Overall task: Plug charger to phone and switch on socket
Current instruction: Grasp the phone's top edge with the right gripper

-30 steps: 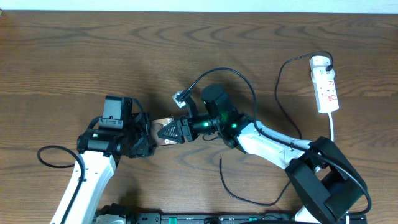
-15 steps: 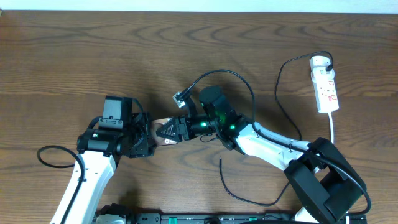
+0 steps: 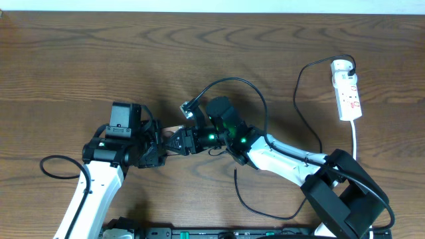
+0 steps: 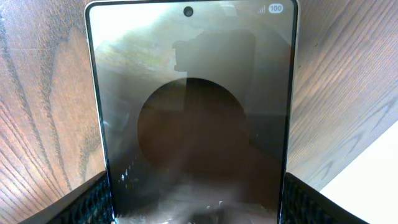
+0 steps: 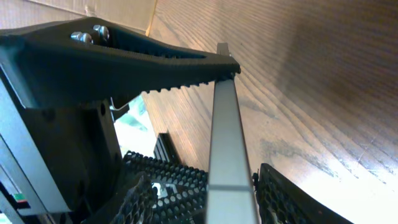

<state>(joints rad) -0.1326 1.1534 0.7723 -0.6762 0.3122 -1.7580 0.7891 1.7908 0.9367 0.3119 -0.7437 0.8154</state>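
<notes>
**A:** Where's the phone [image 4: 193, 124] sitting?
**B:** The left gripper [image 3: 158, 143] is clamping its long edges. Its long axis is pointing toward the right gripper [image 3: 174, 141], camera-hole end outermost.
**A:** And the right jaws?
**B:** They're straddling that end. I cannot tell whether they're gripping.
**A:** Counts?
**B:** One phone, one charger [image 3: 296, 89] trailing beyond, one socket [image 3: 348, 89] lying far right.

Left arm [image 3: 99, 176] reaches in from the near edge; left gripper [image 3: 157, 143] clamped on the phone [image 4: 193, 124]. Right arm [image 3: 279, 156] stretched leftward; right gripper [image 3: 180, 141] fingers [image 5: 155, 62] straddle the phone's edge, one tip touching, closure unclear.
</notes>
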